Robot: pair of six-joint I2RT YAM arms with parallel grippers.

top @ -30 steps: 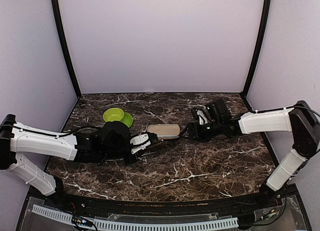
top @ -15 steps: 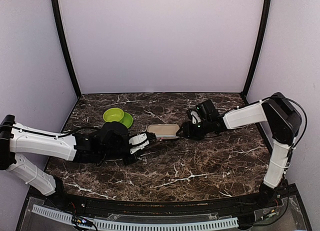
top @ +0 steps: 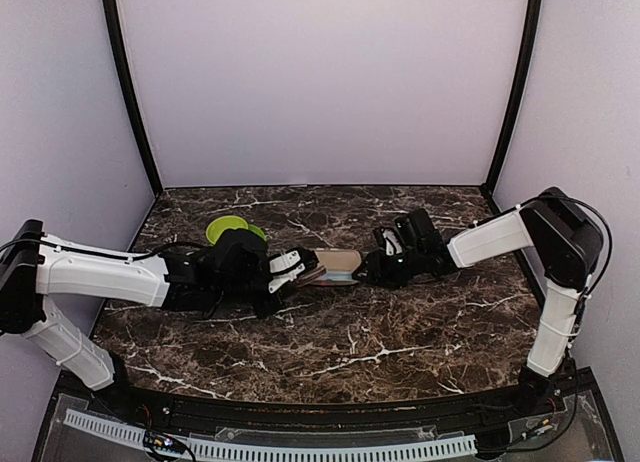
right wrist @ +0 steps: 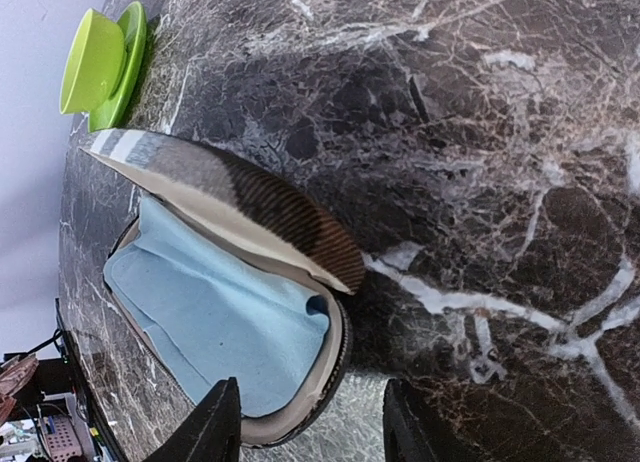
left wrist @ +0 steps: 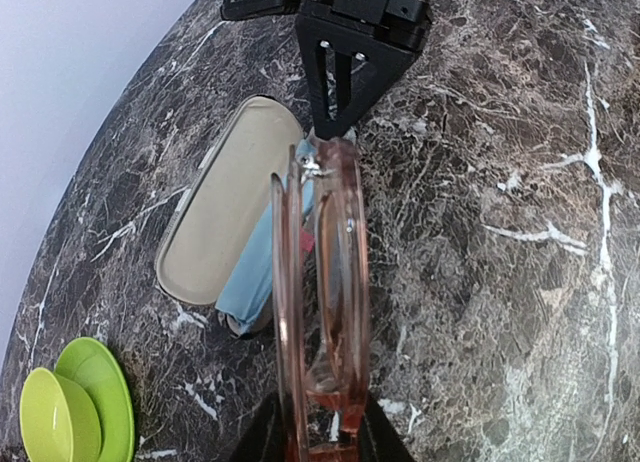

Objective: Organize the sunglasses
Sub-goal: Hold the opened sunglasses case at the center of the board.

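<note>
While the folded sunglasses [left wrist: 320, 282] are clamped at one end in the left tool [left wrist: 312, 437], their long axis is pointed straight away from it. They are held over the near edge of the open case [left wrist: 235, 197], which is angled slightly off that line. The case's far end is straddled by the right tool [right wrist: 310, 432], about half open; contact cannot be told. A blue cloth [right wrist: 200, 312] is laid inside. The marble worktop [top: 400, 322] is flat, and a green bowl [top: 232, 228] is seen well apart.
</note>
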